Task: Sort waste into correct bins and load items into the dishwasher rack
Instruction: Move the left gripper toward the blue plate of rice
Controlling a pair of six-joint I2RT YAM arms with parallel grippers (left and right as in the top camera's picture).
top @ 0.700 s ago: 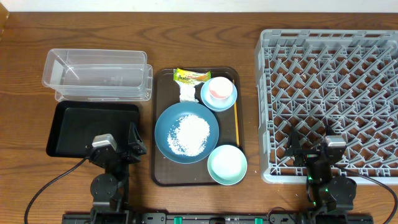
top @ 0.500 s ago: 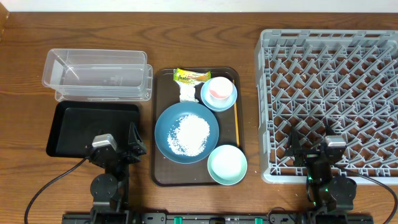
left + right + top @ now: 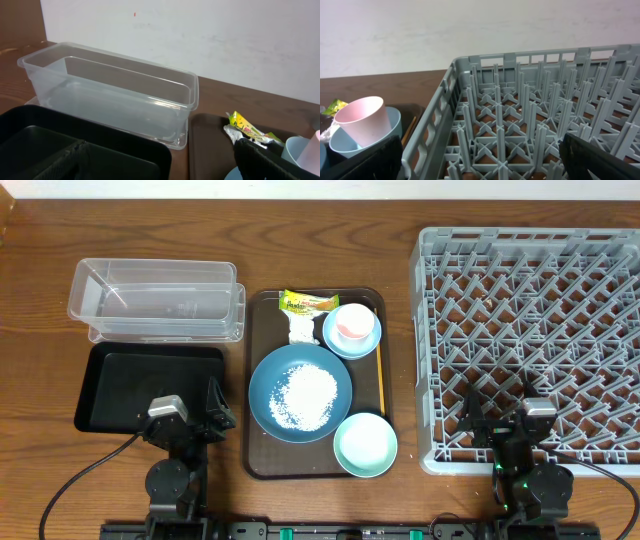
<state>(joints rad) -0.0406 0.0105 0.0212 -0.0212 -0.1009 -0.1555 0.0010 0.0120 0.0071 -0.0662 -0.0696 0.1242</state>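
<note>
Cut off: the dishwasher rack [image 3: 530, 330] runs out of the overhead picture at its right side. In the left wrist view the bottom border crops the black tray [image 3: 75, 150].
Hard to make out: from above, both claws are dark shapes at the near table edge, though their spread fingers can be seen. In the right wrist view only a corner of the snack wrapper [image 3: 305, 303] shows.
Partly hidden: the crumpled tissue [image 3: 302, 330] lies against the light-blue dish [image 3: 352, 338], and its contact edge is unclear.
Waste: the rice grains [image 3: 305, 393] are heaped in the middle of the dark-blue plate [image 3: 300, 392]. The wrapper and tissue lie at the far end of the brown serving tray [image 3: 262, 380].
Items: the pink cup [image 3: 352, 323] stands in the light-blue dish. The mint-white bowl [image 3: 365, 445] sits at the tray's near right corner, touching the plate.
Bins: the clear tub [image 3: 155, 300] stands left of the serving tray, with the black tray just in front of it.
Edges: the plate takes up about two thirds of the tray's width, and a thin wooden stick [image 3: 380, 375] lies along the tray's right rim.
Open room: bare table [image 3: 40, 300] lies left of the bins, and a strip separates the tray from the rack.
Left gripper [image 3: 160, 145]: fingers spread wide with nothing between them, over the black tray's near edge.
Right gripper [image 3: 480, 142]: fingers spread wide and holding nothing, at the rack's near left corner.
</note>
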